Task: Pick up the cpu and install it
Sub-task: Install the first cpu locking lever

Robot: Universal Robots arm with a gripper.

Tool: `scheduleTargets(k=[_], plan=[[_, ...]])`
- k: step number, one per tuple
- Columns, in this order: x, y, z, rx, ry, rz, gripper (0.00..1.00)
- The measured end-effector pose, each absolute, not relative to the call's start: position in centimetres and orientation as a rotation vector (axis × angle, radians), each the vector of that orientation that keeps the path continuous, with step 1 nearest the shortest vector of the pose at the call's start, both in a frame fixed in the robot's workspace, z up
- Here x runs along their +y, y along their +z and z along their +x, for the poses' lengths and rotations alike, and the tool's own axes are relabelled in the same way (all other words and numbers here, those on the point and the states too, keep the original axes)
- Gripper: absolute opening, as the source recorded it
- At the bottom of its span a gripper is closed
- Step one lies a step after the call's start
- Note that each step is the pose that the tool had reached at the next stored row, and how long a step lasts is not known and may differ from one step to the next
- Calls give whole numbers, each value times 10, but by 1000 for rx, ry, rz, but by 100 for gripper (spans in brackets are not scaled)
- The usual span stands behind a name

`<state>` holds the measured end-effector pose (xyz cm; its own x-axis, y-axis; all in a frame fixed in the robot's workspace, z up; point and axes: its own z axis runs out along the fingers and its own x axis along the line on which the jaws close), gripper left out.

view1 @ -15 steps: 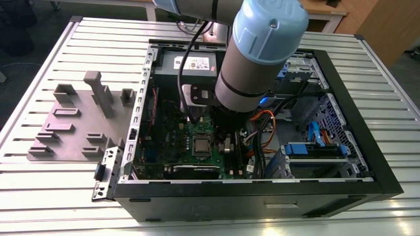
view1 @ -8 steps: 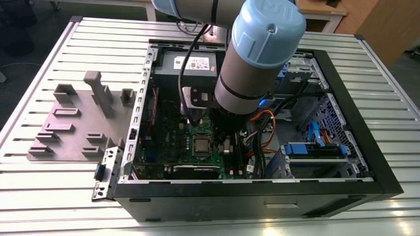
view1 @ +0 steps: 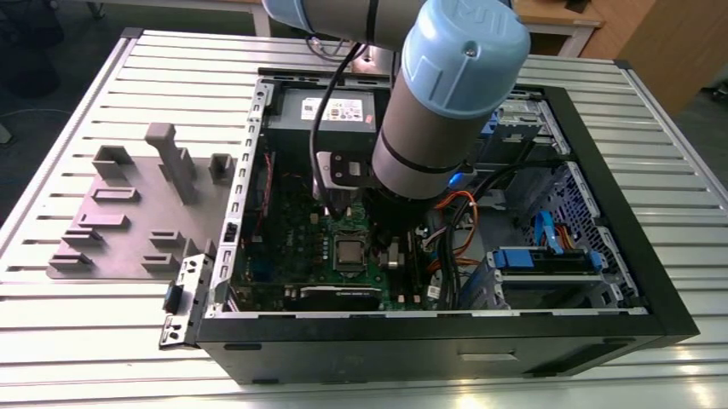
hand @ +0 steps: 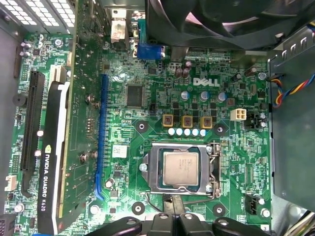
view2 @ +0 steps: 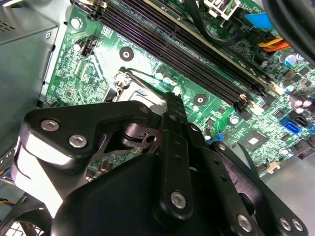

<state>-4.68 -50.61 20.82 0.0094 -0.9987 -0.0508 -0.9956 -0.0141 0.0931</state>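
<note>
Exterior view: an open black computer case (view1: 592, 281) lies on a white slatted table (view1: 102, 332), with a grey moulded fixture plate (view1: 136, 217) on the table at the exterior view's left of the case. The robot arm (view1: 444, 102), grey with a blue joint cap, reaches down into the case over the green motherboard (view1: 341, 230). A grey metal box with a white label (view1: 330, 111) sits at the far end of the case, and orange and black cables (view1: 461, 213) run just beside the arm.

On the motherboard in the first wrist view, the cpu (hand: 181, 168) lies flat and square in its socket, inside the silver metal frame (hand: 153, 169) that surrounds it. A black graphics card (hand: 49, 157) stands along one side of the board beside a long blue slot (hand: 102, 132), and a black fan (hand: 221, 19) overhangs the board's far end. Three gold-topped components (hand: 187, 121) sit near the socket.

The gripper (hand: 172, 212) hangs just above the socket's edge, near the cpu but apart from it. Its black fingers (view2: 174, 128) appear drawn together with nothing between them. In the second wrist view the fingers cover most of the socket; long black memory slots (view2: 187, 54) run just beyond it.
</note>
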Motion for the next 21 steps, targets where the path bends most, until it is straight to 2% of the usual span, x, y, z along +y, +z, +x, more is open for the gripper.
scheduleTargets(k=[21], plan=[[-509,204,-46,-2182,-156,2210,11]])
